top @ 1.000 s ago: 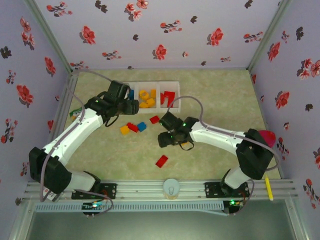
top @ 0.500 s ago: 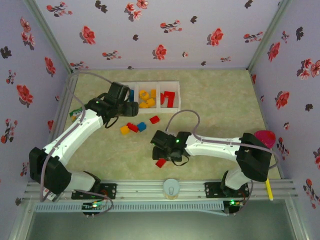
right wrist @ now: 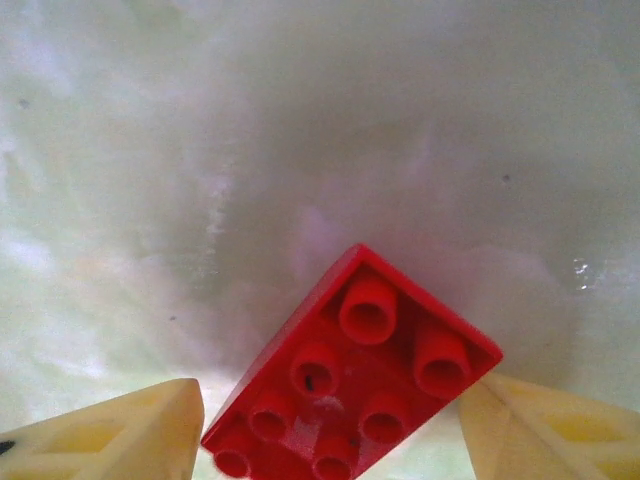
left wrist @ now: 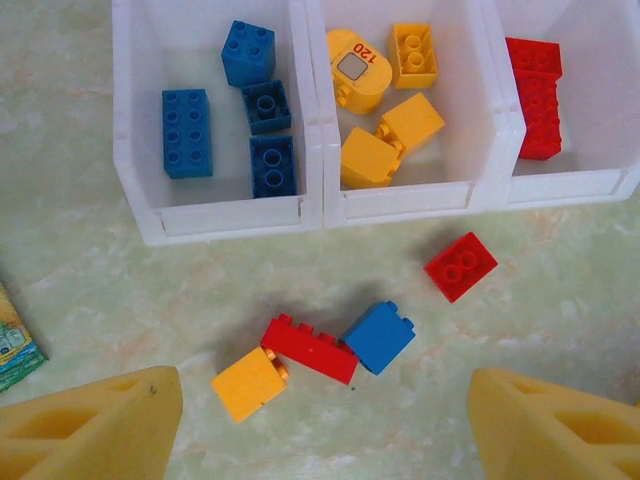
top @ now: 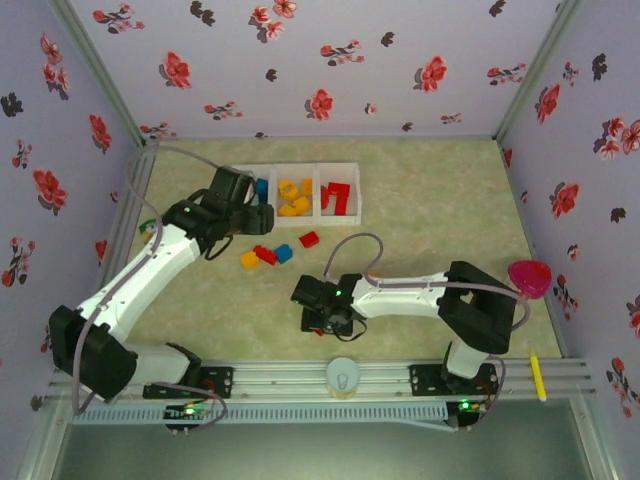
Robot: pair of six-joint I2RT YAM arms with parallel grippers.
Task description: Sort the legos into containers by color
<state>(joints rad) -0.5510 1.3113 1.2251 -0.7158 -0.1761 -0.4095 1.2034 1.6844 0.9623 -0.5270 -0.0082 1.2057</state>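
Red lego (right wrist: 350, 385) studs-up, axis diag.

walls (top: 330, 70): lilac, red-and-black flower print | table (top: 440, 200): pale green marbled | light: soft, even

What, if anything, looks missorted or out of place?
Nothing missorted: the tray holds blue, yellow and red apart. One oddity: a rounded yellow piece marked 120 among the yellow bricks. Four unsorted bricks lie before the tray; another red brick sits between the right claw fingers.

Loose legos (left wrist: 310, 347) before tray (left wrist: 232, 218); another lego (right wrist: 350, 385) between right pincer (right wrist: 330, 432) tips.
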